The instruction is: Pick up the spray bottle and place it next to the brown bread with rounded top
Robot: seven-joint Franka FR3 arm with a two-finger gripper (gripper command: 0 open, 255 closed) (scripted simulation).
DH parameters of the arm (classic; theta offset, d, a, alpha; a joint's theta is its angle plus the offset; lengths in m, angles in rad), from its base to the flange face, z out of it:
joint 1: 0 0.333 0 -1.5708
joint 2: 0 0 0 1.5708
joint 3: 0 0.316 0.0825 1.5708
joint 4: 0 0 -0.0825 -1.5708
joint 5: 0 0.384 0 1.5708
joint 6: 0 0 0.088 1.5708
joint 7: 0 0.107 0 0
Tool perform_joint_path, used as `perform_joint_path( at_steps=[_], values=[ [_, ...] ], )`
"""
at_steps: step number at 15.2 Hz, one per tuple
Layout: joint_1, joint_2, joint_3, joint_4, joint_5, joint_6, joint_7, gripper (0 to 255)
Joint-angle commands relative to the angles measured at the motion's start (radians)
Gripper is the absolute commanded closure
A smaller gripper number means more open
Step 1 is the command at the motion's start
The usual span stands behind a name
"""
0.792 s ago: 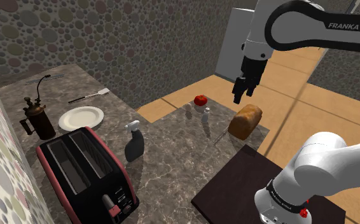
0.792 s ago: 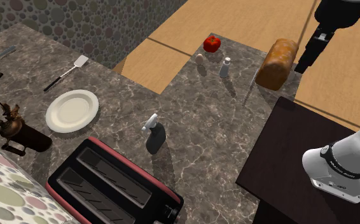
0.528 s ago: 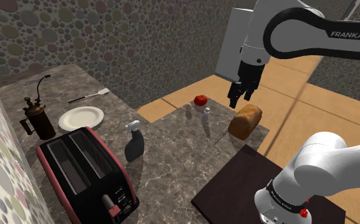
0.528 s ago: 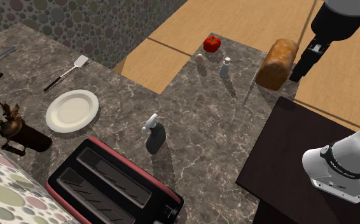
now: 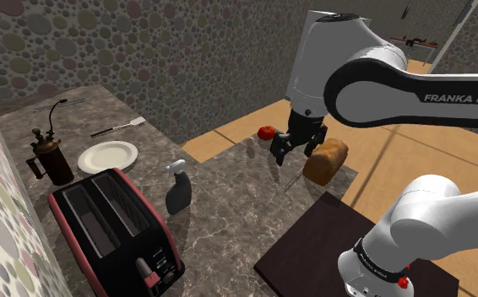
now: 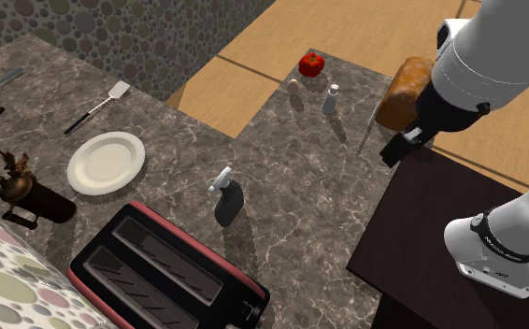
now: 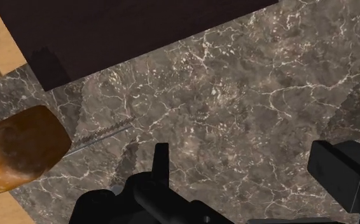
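The spray bottle [image 5: 178, 190] [image 6: 226, 198], dark with a pale trigger head, stands upright on the marble counter just ahead of the toaster. The brown round-topped bread [image 5: 326, 160] [image 6: 405, 93] [image 7: 16, 149] lies at the counter's corner near the stand. My gripper [image 5: 295, 148] [image 6: 398, 150] [image 7: 249, 165] hangs open and holds nothing. It is low over the counter beside the bread and far from the bottle. In the wrist view its fingers [image 7: 161, 159] stand wide apart over bare marble.
A knife [image 5: 292, 181] [image 6: 365, 131] [image 7: 102, 133] lies by the bread. A tomato [image 5: 266, 132] [image 6: 311, 64] and a small shaker [image 6: 330, 97] sit at the far edge. The toaster [image 5: 115, 228], plate [image 5: 107, 156], spatula [image 5: 119, 127] and dark grinder [image 5: 50, 156] lie beyond. The dark stand [image 6: 440, 234] adjoins the counter.
The gripper has come down and swung toward the shoulder view's left, from above the floor past the bread to low over the counter. Its fingers stay open. Nothing else moved.
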Motion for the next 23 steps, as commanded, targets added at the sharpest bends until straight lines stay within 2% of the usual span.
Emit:
perform_joint_path(
  at_steps=[1,6,9,11,13,15,16,17,18,19,21,23],
  values=[
    [-0.007,0.025,0.078,-0.005,0.023,0.046,0.12,0],
    [-0.075,0.16,0.285,0.051,0.027,0.158,0.41,0],
    [-0.153,0.272,0.422,0.112,-0.016,0.214,0.601,0],
    [-0.224,0.36,0.524,0.165,-0.072,0.242,0.74,0],
    [-0.311,0.467,0.64,0.226,-0.161,0.259,0.898,0],
    [-0.418,0.614,0.777,0.299,-0.307,0.254,1.09,0],
    [-0.469,0.725,0.85,0.343,-0.423,0.231,1.216,0],
    [-0.477,0.873,0.893,0.393,-0.573,0.182,1.362,0],
    [-0.431,1.003,0.88,0.446,-0.696,0.123,1.483,0],
    [-0.349,1.079,0.819,0.496,-0.762,0.084,1.556,0],
    [-0.2,1.182,0.697,0.595,-0.837,0.028,1.657,0],
    [-0.094,1.279,0.614,0.7,-0.898,-0.027,1.737,0]
  ],
)
